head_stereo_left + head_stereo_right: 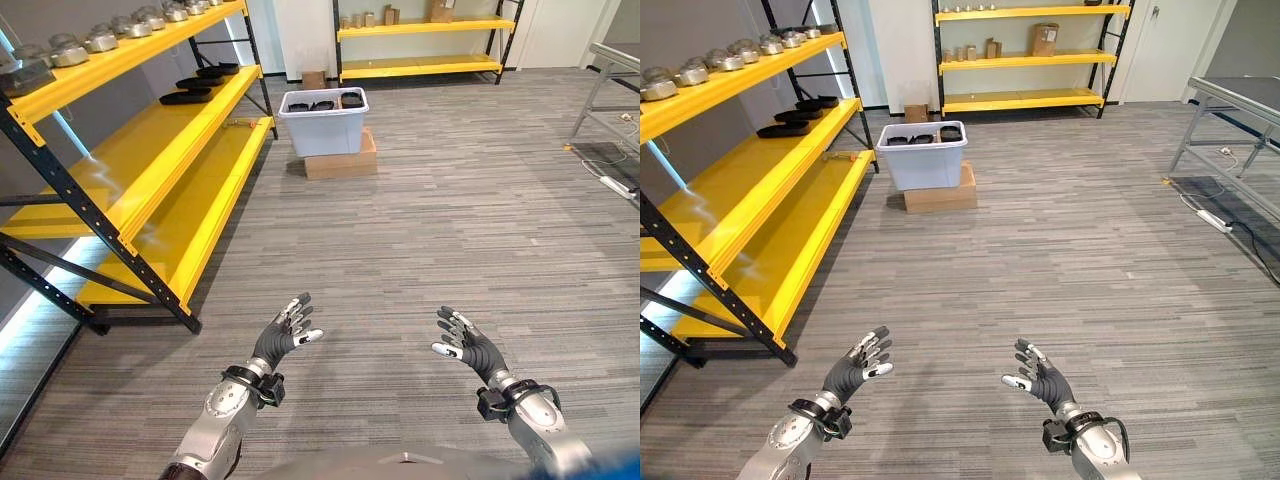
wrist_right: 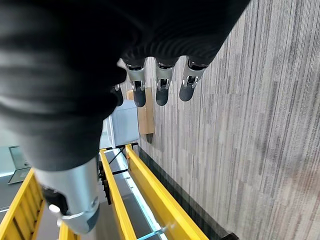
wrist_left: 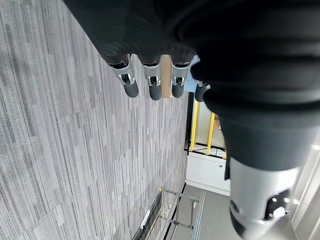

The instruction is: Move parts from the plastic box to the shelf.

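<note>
The dark parts [image 1: 322, 104] in the plastic box [image 1: 322, 122] are too small to make out; the box sits on a flat cardboard carton [image 1: 342, 161] on the grey striped floor [image 1: 430, 250], just beside the far end of the yellow shelf [image 1: 170, 150], which is cut off at the view's left edge. Black trays [image 1: 195, 85] and metal pieces [image 1: 95, 40] lie on its upper levels. A wide stretch of bare floor separates the box from the left hand [image 1: 281, 335] and right hand [image 1: 463, 345], both with fingers straight and released, holding nothing.
</note>
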Motion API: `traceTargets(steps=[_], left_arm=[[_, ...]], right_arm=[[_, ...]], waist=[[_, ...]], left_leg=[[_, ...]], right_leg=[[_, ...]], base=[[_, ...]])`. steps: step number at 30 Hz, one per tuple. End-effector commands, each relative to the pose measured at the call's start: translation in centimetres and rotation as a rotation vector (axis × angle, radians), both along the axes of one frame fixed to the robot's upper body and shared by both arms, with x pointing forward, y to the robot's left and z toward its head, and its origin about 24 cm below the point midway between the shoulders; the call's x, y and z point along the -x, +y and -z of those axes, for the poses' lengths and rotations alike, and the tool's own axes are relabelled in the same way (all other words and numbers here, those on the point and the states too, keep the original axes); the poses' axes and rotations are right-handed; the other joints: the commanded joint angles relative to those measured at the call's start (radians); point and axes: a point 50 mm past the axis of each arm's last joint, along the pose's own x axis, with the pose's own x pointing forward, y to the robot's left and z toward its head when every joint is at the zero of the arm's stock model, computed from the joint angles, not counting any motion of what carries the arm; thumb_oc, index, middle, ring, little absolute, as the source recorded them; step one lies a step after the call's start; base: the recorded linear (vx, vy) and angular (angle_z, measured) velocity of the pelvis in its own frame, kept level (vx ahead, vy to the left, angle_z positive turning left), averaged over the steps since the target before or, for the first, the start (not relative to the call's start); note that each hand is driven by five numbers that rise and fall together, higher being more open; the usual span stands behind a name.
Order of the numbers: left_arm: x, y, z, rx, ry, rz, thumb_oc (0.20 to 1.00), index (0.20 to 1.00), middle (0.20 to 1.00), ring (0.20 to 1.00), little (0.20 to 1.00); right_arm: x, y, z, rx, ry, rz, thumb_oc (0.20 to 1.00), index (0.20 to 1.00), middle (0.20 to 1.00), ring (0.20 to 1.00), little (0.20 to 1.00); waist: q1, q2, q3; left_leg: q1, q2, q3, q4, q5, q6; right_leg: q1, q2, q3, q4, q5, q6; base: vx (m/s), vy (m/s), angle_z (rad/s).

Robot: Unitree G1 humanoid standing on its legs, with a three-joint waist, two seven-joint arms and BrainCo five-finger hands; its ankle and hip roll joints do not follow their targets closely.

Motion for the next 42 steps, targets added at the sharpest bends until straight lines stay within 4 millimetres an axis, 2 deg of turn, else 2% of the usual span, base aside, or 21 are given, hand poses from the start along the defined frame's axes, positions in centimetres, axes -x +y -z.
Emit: traceTargets(steps=[1, 34, 42], left_arm=[[-1.08, 1.35, -1.51, -0.022, -0.102, -0.036, 1.000, 1.000, 1.000, 1.000, 1.000], [-0.76, 1.47, -1.24, -0.012, -0.085, -0.046, 1.000, 1.000, 1.000, 1.000, 1.000], [-0.79, 1.63, -1.51, -0.013, -0.098, -0.049, 1.000, 1.000, 1.000, 1.000, 1.000]], right_arm=[[-1.48, 0.48, -1.38, -0.038, -0.102, -0.005, 1.000, 1.000, 1.000, 1.000, 1.000], [-1.14, 0.43, -1.10, -0.035, -0.081, -0.012, 1.000, 1.000, 1.000, 1.000, 1.000], [-1.34, 0.38, -1.24, -0.025, -0.090, -0.005, 1.000, 1.000, 1.000, 1.000, 1.000]], waist=[[-0.002, -0.067, -0.032], [0.001, -0.074, -0.026], [0.004, -0.080, -0.019]], left_leg=[[-0.062, 0.038, -0.029, 0.013, 0.003, -0.038], [-0.082, 0.028, -0.041, 0.006, 0.013, -0.034], [-0.083, 0.018, -0.042, 0.019, 0.000, -0.025]], right_leg=[[-0.004, -0.077, -0.010, 0.019, -0.012, 0.063], [-0.020, -0.086, -0.006, 0.010, 0.005, 0.067], [-0.023, -0.094, -0.003, 0.016, 0.008, 0.073]], base=[[0.00, 0.000, 0.00], [0.00, 0.002, 0.00], [0.01, 0.009, 0.00]])
